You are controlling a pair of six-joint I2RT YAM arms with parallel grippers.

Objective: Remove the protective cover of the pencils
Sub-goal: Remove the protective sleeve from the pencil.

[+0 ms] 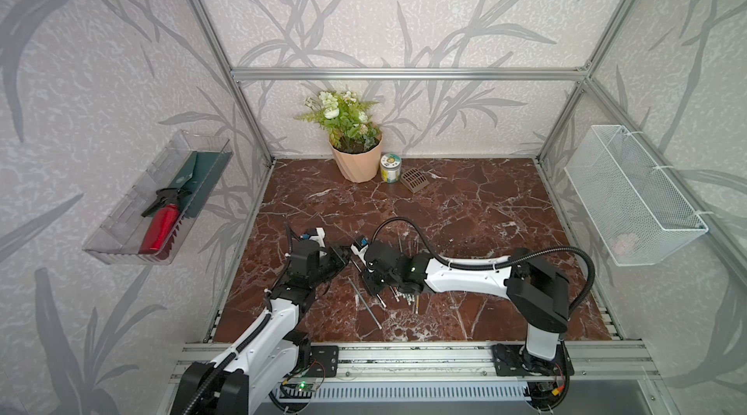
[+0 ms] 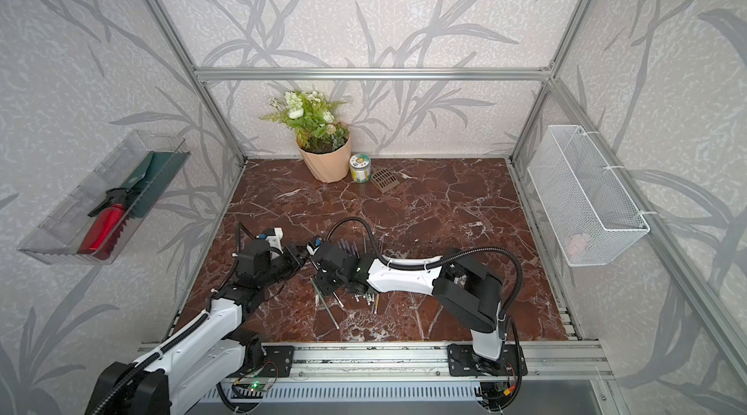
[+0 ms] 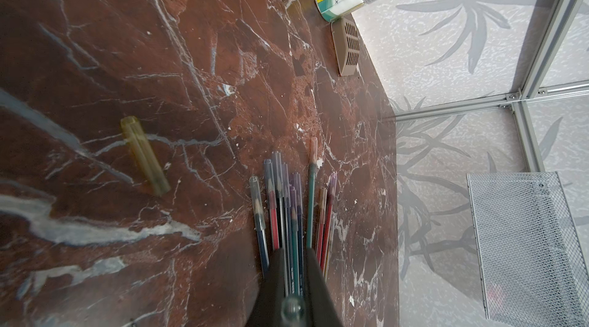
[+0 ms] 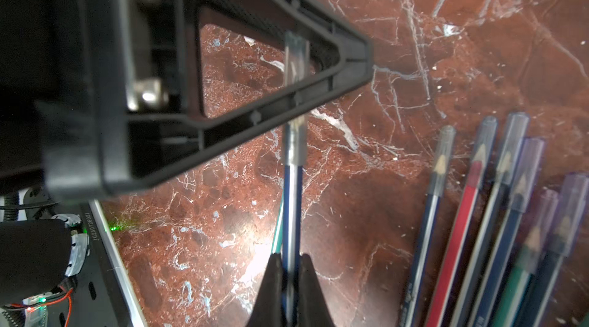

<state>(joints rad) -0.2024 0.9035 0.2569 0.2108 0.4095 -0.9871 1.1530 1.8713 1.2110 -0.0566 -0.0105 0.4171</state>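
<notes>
Pencils (long thin ones with dark blue, red, green and grey barrels) are lying in a loose fan on the red-brown marble tabletop, just beside the right gripper. About nine of them are showing capped tips in the left wrist view, though they are overlapping and the count is unsure. Six are showing clearly in the right wrist view. Each of these tips is wearing one of the protective caps, short sleeves of translucent blue-purple plastic.

One more dark blue pencil is sitting in the right gripper, whose two black fingers are pressing tight on its barrel. It is reaching straight out ahead of the right gripper, and the clear cap covering its tip is lying between the black fingers of the left gripper. The left gripper is clenching on that cap — in the left wrist view the cap's round end is peeping out between the fingers.

One grey pencil is lying by itself near the right gripper, apart from the fan, in both top views.

One yellowish translucent tube, blurred, is lying alone on the marble — apart from the right gripper and touching nothing.
</notes>
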